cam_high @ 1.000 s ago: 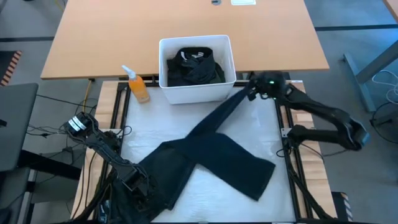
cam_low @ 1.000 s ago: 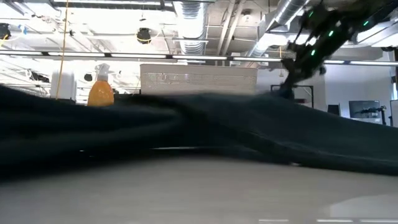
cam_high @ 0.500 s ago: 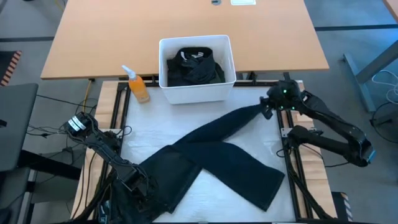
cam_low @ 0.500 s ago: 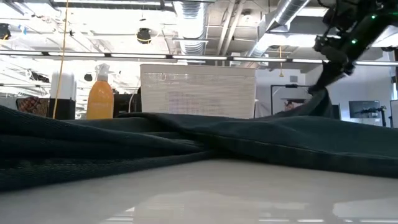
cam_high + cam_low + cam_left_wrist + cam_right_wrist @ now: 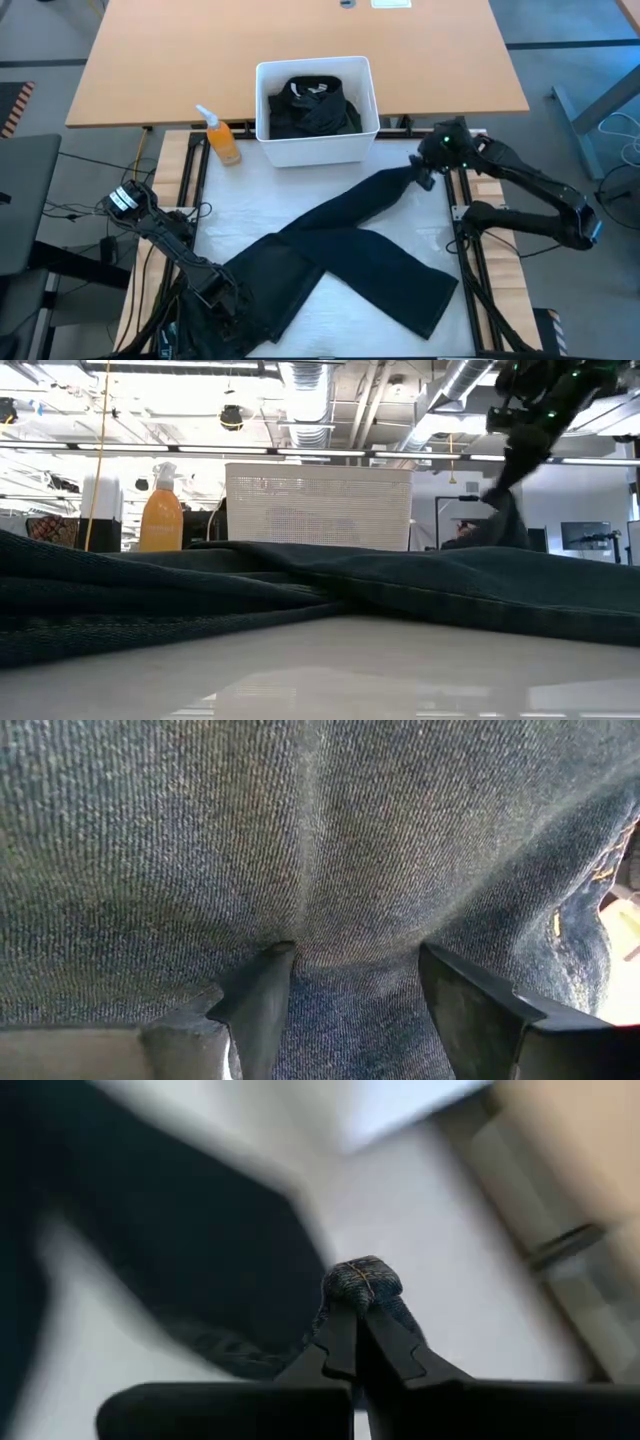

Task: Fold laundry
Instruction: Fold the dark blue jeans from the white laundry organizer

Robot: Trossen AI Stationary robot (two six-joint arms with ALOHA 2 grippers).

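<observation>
Right gripper [image 5: 424,172] pinched tight on a hem of the dark jeans [image 5: 350,250], lifting that leg end at two o'clock of the white mat [image 5: 425,225]. Jeans sprawled across the mat, waist toward seven o'clock under the left gripper [image 5: 350,990], splayed wide against denim. Spreading step, probably; next needs the leg drawn flat. More laundry [image 5: 312,108] in the white bin [image 5: 366,80] at twelve o'clock.

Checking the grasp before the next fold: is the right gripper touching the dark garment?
Touching. The right wrist view shows the right gripper shut on a pinched fold of the dark garment; the high view agrees.
</observation>
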